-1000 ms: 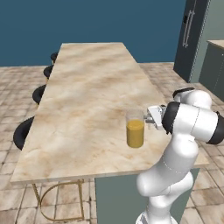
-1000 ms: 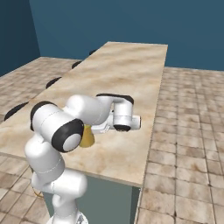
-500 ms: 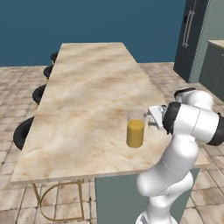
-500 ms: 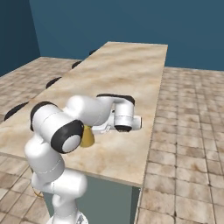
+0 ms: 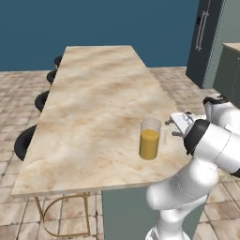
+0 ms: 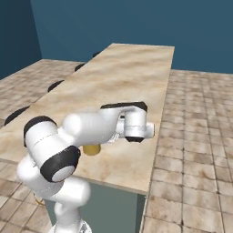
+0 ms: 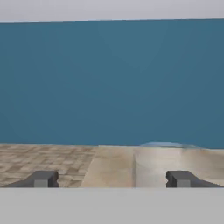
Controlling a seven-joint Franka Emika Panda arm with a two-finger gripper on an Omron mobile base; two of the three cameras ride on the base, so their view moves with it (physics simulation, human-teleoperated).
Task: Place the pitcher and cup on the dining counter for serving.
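The pitcher (image 5: 150,139), clear with orange-yellow liquid, stands upright on the dining counter (image 5: 93,93) close to its near right edge. My gripper (image 5: 171,127) is level with it on its right side, open, fingers apart and not pressing the glass. In the hand view the gripper (image 7: 111,179) is spread wide, and the pitcher (image 7: 154,164) rises as a faint clear shape just ahead, nearer the right fingertip (image 7: 179,178). In the right base view my arm covers all of the pitcher (image 6: 92,149) except its base. The cup is out of view.
Black stools (image 5: 26,140) line the counter's left side. Dark tall cabinets (image 5: 206,42) stand at the back right, beyond tiled floor (image 6: 195,136). The long marble top (image 6: 132,68) stretches away bare behind the pitcher.
The fingers have spread apart and let go of the pitcher, which stays standing where it was. The arm has drawn back to the right.
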